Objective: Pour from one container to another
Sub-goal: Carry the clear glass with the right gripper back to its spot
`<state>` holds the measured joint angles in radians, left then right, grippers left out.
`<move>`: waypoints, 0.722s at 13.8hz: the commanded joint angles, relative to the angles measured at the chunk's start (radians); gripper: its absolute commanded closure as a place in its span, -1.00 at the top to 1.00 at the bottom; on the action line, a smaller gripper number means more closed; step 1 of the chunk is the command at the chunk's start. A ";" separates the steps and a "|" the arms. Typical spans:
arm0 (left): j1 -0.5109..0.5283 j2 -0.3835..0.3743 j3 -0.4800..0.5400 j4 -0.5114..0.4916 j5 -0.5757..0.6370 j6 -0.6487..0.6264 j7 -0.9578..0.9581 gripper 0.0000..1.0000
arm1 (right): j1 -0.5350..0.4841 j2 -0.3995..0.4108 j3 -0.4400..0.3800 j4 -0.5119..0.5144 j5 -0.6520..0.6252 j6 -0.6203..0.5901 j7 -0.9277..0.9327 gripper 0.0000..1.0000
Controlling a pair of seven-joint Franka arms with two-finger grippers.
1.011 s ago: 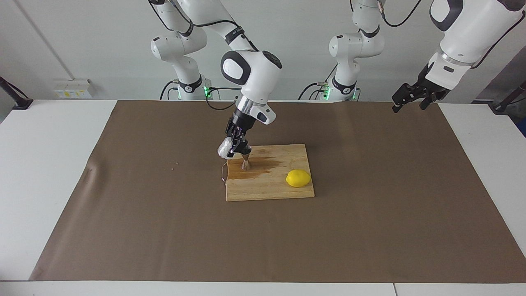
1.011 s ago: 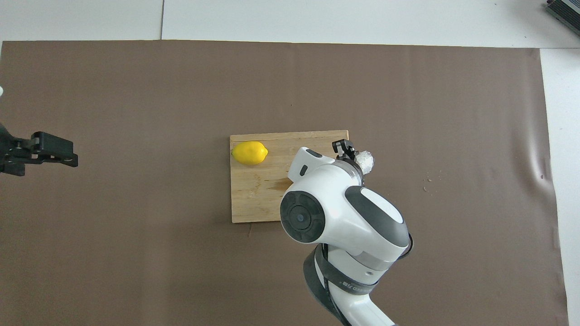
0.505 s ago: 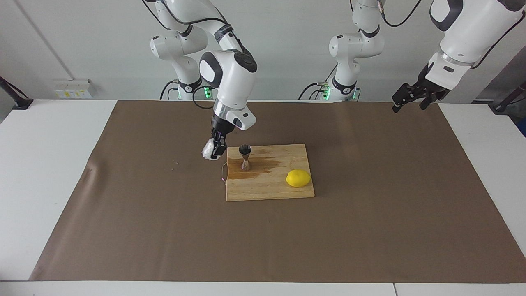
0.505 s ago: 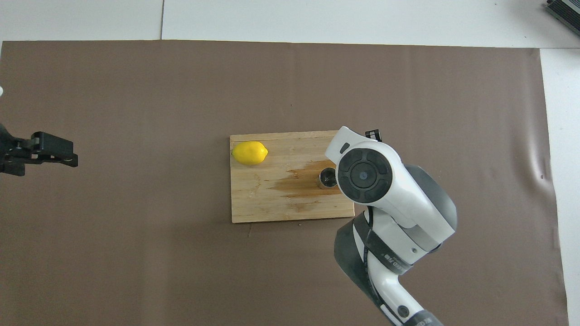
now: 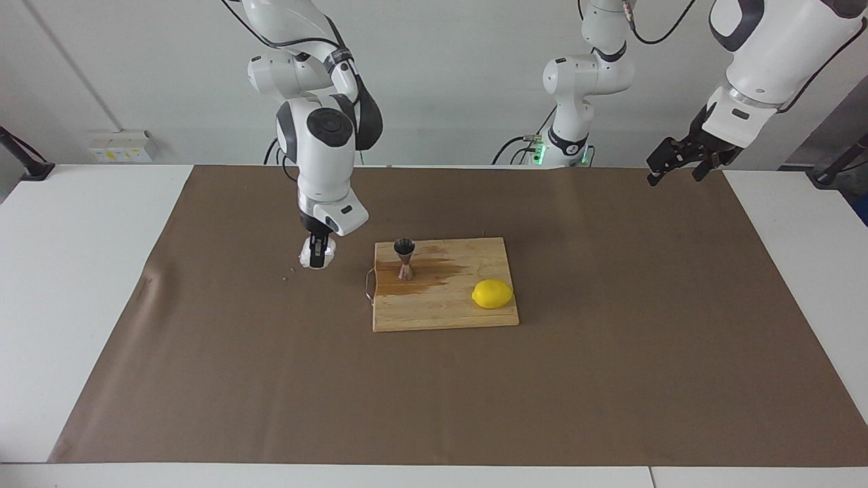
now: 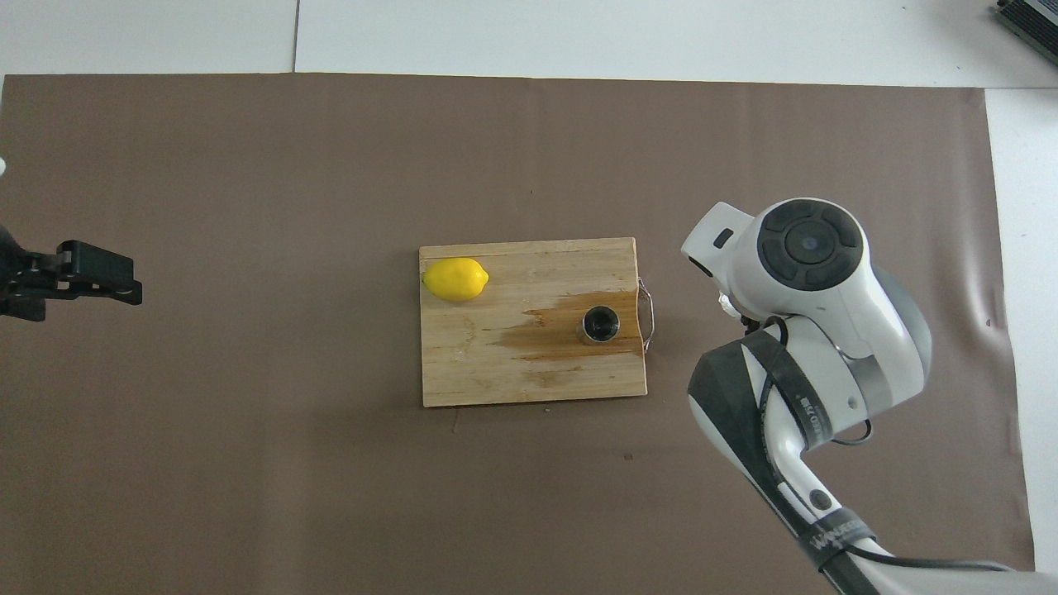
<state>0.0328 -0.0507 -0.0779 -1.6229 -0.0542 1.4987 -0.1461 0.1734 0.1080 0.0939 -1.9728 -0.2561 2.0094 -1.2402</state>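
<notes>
The right tool [image 5: 317, 258] is closed on the cup [image 5: 308, 257], which it has carried in the last second from a tilted position over the jigger [image 5: 405, 258] to a spot over the brown mat [image 5: 610, 379], off the board's end toward the right arm's side. The cup now hangs roughly upright and well clear of the mat. The jigger stands upright on the cutting board [image 5: 441, 312], with a dark wet stain [image 5: 434, 274] spread around its base. Judgement: pouring is finished, some liquid missed, and setting the cup down is the step in hand.

The left tool [image 5: 678, 166] waits raised over the table's edge at the left arm's end, its fingers apart and empty. A lemon [image 5: 492, 294] lies on the board.

Writing: lettering on the right arm's dark band in the overhead view is too small to read. No labels show elsewhere.
</notes>
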 commanded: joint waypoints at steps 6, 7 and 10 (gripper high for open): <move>0.003 -0.012 0.001 -0.003 -0.009 -0.014 0.005 1.00 | -0.259 -0.021 0.010 -0.162 0.234 0.195 -0.399 -1.00; 0.004 -0.014 0.001 -0.003 -0.009 -0.014 0.005 1.00 | -0.284 -0.016 0.012 -0.173 0.242 0.207 -0.432 -1.00; 0.003 -0.012 0.001 -0.003 -0.009 -0.014 0.005 1.00 | -0.342 -0.011 0.012 -0.227 0.313 0.296 -0.574 -1.00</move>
<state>0.0328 -0.0507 -0.0779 -1.6229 -0.0542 1.4987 -0.1461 -0.1265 0.1097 0.0925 -2.1510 -0.0054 2.2534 -1.7235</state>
